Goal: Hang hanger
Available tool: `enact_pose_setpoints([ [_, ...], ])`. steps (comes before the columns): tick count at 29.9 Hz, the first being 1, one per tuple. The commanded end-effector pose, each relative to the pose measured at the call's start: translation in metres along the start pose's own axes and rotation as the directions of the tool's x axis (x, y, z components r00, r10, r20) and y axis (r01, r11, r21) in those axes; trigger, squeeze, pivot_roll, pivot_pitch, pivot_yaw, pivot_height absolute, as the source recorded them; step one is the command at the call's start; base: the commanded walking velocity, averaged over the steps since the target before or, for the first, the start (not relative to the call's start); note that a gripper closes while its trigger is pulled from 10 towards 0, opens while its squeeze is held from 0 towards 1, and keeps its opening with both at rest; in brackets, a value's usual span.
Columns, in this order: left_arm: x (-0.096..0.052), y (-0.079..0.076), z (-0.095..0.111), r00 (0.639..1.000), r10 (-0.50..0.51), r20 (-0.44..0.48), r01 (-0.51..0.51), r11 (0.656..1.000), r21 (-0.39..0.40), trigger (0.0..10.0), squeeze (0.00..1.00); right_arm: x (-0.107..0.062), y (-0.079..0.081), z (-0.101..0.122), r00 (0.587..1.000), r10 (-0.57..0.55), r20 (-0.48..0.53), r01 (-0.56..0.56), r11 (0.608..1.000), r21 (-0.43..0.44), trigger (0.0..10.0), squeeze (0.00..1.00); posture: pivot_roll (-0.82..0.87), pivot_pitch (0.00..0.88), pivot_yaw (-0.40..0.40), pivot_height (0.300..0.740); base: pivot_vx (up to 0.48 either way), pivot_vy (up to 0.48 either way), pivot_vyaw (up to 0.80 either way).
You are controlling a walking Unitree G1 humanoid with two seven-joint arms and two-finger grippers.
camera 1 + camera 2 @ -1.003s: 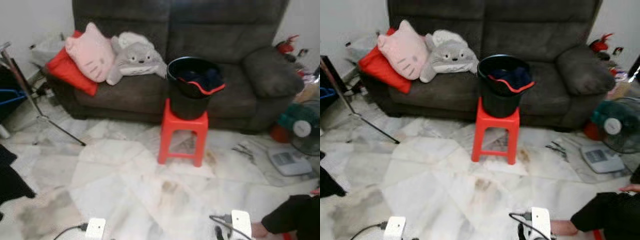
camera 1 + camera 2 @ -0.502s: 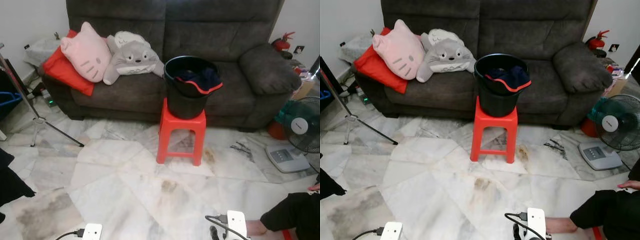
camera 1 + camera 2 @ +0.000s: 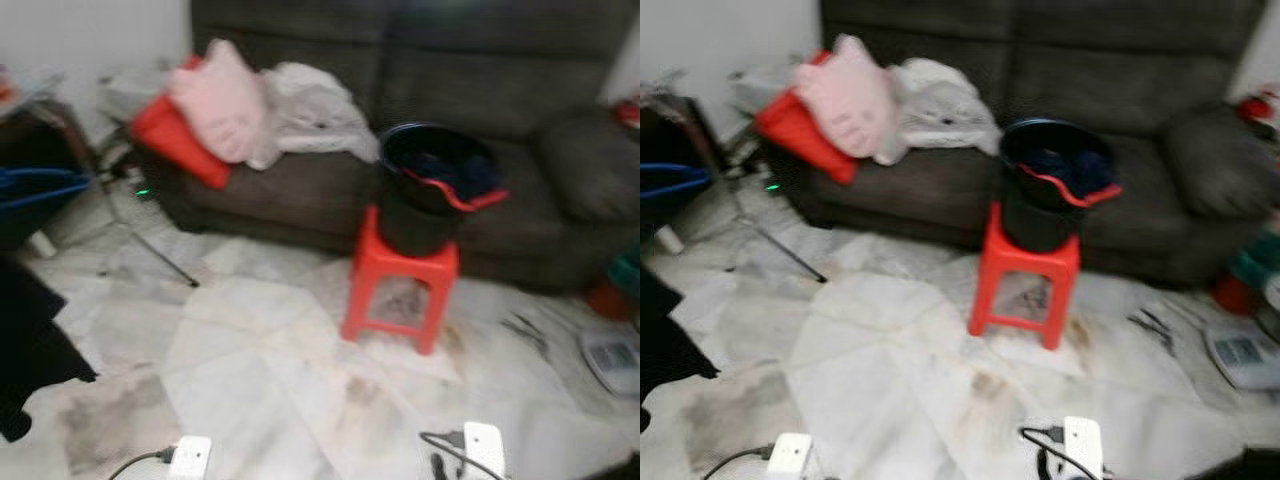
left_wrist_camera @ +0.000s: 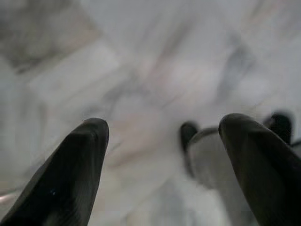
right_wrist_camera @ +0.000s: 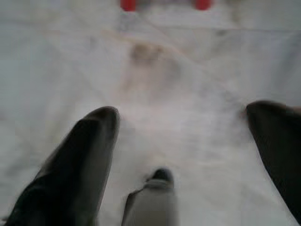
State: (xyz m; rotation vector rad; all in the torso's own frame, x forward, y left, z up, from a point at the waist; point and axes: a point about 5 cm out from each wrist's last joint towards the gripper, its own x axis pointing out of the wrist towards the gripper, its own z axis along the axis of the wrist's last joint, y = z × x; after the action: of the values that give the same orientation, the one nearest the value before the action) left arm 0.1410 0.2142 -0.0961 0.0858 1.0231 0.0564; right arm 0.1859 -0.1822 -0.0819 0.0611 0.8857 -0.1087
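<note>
Blurred frames. Black bucket (image 3: 436, 190) sits on red stool (image 3: 399, 290) before far sofa (image 3: 420, 120). Left gripper (image 4: 162, 155) and right gripper (image 5: 188, 155) both spread, empty, over marble floor (image 3: 270, 370).

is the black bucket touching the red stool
Touching. In the right eye view the black bucket sits directly on the seat of the red stool, no gap visible between them.

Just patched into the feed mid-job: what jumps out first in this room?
A bright red stool stands on the pale marble floor before a dark grey sofa, bearing a black bucket of dark cloth. On the sofa's left end lie a red cushion, a pink cat pillow and a grey plush. The picture is blurred.
</note>
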Motion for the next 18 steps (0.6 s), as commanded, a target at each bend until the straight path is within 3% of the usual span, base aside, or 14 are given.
enact_pose_setpoints([
  [1,0.0033,-0.012,0.0135,0.999,-0.03,0.037,0.03,1.0,-0.003,10.0,0.0,-0.0036,-0.0168,-0.0115,0.998,-0.048,-0.042,0.049,0.999,0.005,10.0,0.0,-0.03,0.0,0.009,0.74,0.292,0.0,-0.69],
  [7,0.0034,-0.0125,0.014,0.999,-0.034,0.037,0.034,0.999,-0.003,10.0,0.0,-0.0034,-0.0166,-0.0107,0.998,-0.051,-0.038,0.051,0.999,0.006,10.0,0.0,-0.04,0.0,0.012,0.74,0.299,0.0,-0.64],
  [18,0.0036,-0.0136,0.0147,0.998,-0.037,0.04,0.037,0.999,0.003,10.0,0.0,-0.0032,-0.0159,-0.0094,0.998,-0.06,-0.026,0.06,0.998,0.02,10.0,0.0,-0.04,0.0,0.019,0.74,0.305,0.0,0.0],
])
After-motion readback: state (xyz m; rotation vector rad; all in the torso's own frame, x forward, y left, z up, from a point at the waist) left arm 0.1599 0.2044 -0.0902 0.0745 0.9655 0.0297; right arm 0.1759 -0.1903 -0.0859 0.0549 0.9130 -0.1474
